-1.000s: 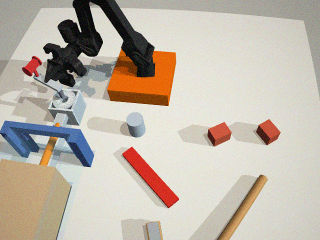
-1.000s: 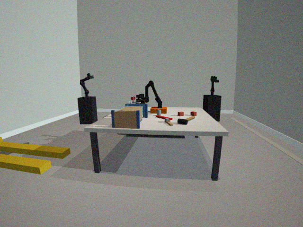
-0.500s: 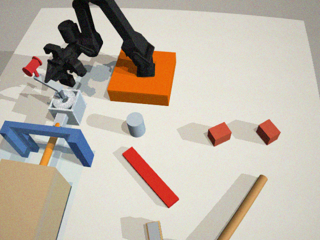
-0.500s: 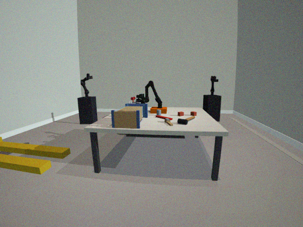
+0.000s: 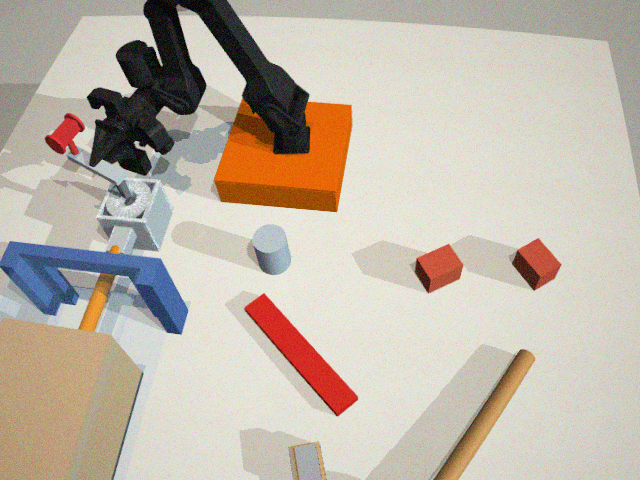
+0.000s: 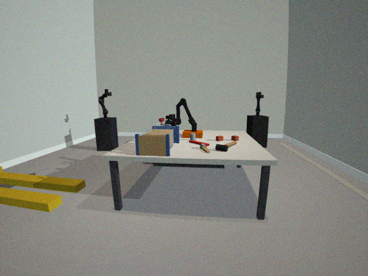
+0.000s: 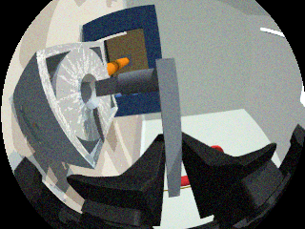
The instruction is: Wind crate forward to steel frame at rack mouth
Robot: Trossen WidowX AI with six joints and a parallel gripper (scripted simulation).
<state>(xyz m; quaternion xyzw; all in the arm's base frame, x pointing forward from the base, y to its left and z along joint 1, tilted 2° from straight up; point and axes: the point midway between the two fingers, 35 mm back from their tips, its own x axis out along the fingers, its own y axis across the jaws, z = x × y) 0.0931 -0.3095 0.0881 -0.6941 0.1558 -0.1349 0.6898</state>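
My gripper (image 5: 117,164) (image 7: 170,136) is shut on the grey crank arm of the winch handle (image 5: 93,167) (image 7: 170,95). The handle's red knob (image 5: 65,134) (image 6: 161,119) sticks up beyond the fingers. Its square key points into the round hole of the light grey winch (image 5: 159,217) (image 7: 38,110); how deep it sits I cannot tell. An orange strap (image 5: 95,310) (image 7: 118,66) runs from the winch through the blue steel frame (image 5: 77,258) (image 6: 176,138) (image 7: 114,19) to the brown crate (image 5: 46,392) (image 6: 154,144). The crate looks flat, with a gap between its front and the frame.
The orange arm base (image 5: 289,178) is right of the winch. A grey cylinder (image 5: 272,250), a red bar (image 5: 301,354), two red blocks (image 5: 439,268) (image 5: 537,264), a black-headed mallet (image 6: 222,147) and a wooden-handled tool (image 6: 204,148) lie farther right of the frame and crate.
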